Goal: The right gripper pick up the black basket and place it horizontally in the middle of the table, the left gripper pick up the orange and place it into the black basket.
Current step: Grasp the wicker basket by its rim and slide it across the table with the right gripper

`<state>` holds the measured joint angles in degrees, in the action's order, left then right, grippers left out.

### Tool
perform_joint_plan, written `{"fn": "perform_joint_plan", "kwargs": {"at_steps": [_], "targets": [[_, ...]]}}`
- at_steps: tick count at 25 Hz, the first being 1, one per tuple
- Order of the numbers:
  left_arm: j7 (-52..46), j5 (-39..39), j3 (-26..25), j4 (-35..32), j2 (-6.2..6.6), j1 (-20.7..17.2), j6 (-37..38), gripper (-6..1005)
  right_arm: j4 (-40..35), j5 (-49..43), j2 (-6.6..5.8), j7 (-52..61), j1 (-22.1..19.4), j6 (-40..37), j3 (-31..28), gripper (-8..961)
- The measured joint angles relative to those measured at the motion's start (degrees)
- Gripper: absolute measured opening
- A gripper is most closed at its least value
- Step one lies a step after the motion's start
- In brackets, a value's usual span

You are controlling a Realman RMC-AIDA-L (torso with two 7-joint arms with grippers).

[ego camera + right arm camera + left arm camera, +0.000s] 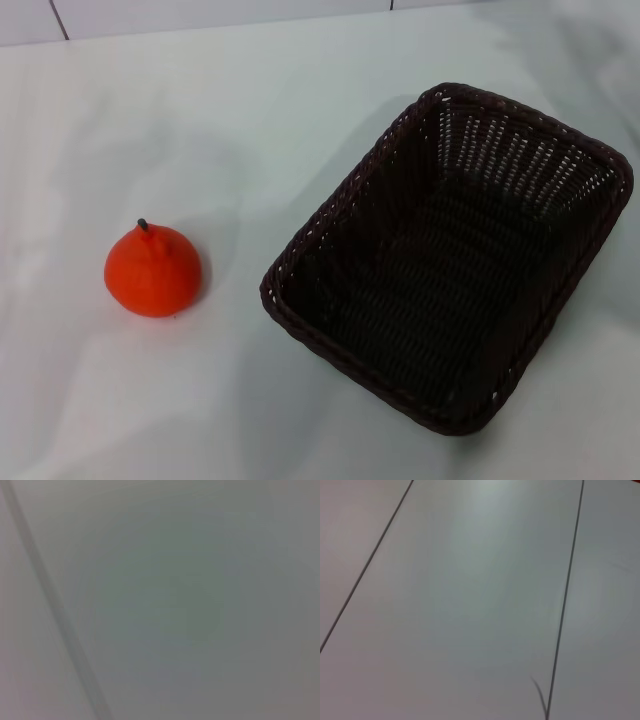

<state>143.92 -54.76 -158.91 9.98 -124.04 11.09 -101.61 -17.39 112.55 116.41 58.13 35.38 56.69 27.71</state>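
Observation:
The black basket (455, 255) lies on the white table (300, 110) at the right, turned at a slant, its long side running from near left to far right. It is empty. The orange (153, 270) sits on the table at the left, upright with its dark stem on top, well apart from the basket. Neither gripper shows in any view. The left wrist view shows only pale panels with thin dark seams. The right wrist view shows only a plain grey surface with one dim seam.
The table's far edge meets a pale tiled wall (200, 12) at the back. Bare white table (230, 400) lies between the orange and the basket and in front of both.

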Motion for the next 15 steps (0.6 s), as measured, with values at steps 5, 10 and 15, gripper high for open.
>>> {"fn": "perform_joint_plan", "kwargs": {"at_steps": [5, 10, 15], "targets": [[-0.09, 0.0, 0.08, 0.04, 0.03, 0.1, 0.31, 441, -11.56, -23.62, -4.56, 31.16, 0.02, 2.23, 11.95, 790], [-0.09, 0.0, 0.09, 0.04, 0.09, 0.31, 1.0, 683, -21.94, -49.27, -8.22, 54.73, 3.66, 12.58, 16.09, 791], [-0.08, 0.0, 0.17, 0.04, 0.13, 0.47, 1.61, 720, -28.32, -69.41, -9.52, 65.24, 9.14, 24.69, 15.85, 775]]}}
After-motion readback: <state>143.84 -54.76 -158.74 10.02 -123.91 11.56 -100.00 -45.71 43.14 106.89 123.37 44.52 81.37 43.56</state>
